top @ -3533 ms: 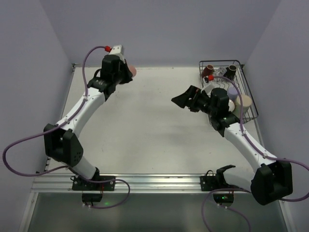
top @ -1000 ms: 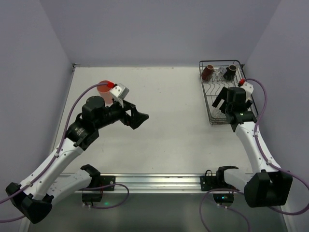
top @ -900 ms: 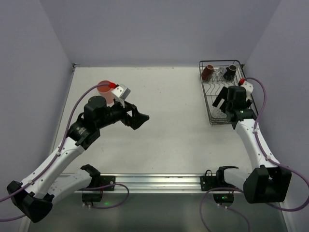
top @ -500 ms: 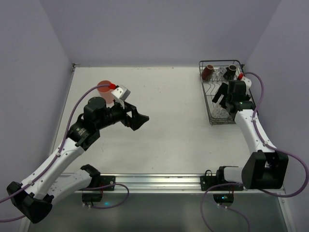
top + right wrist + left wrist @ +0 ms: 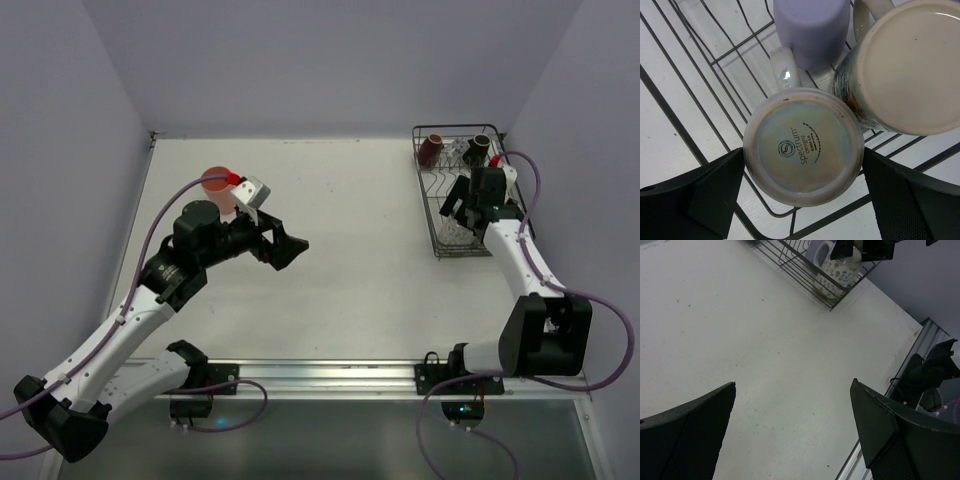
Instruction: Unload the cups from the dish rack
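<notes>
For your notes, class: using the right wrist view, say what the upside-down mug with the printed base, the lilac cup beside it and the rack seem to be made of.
Mug with printed base: probably glazed ceramic, given its pearly, iridescent sheen and the maker's stamp.
Lilac cup: matte, even colour; it could be plastic or ceramic, which one is unclear.
Rack: thin dark wire, likely coated metal.

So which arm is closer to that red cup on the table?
Left. The left gripper hangs close by the red cup; the right gripper is across the table, over the dish rack.
</notes>
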You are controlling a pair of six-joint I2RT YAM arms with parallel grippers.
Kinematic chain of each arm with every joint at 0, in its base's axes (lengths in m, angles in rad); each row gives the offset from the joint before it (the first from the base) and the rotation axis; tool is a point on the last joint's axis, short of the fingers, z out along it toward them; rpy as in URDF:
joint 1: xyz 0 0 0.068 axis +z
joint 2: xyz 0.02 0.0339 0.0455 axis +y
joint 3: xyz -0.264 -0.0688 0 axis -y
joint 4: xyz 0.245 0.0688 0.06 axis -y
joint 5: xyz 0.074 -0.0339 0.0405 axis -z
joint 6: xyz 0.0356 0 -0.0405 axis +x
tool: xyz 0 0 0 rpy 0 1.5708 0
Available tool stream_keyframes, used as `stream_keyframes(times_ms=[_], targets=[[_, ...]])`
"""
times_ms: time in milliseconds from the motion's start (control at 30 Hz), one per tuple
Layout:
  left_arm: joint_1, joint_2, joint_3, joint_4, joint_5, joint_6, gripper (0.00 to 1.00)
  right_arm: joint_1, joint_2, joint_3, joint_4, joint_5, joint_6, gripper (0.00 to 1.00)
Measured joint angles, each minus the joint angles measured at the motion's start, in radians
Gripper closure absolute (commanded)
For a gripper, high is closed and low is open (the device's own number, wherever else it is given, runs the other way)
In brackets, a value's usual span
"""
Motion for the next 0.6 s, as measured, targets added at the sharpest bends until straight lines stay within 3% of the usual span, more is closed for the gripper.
stream_keyframes(times_ms=[600], targets=[[0.0,0.019,0.0,0.0,-0.001,0.006,0.0,0.0,0.117,0.053,0.011,0.003,-0.014,0.01]])
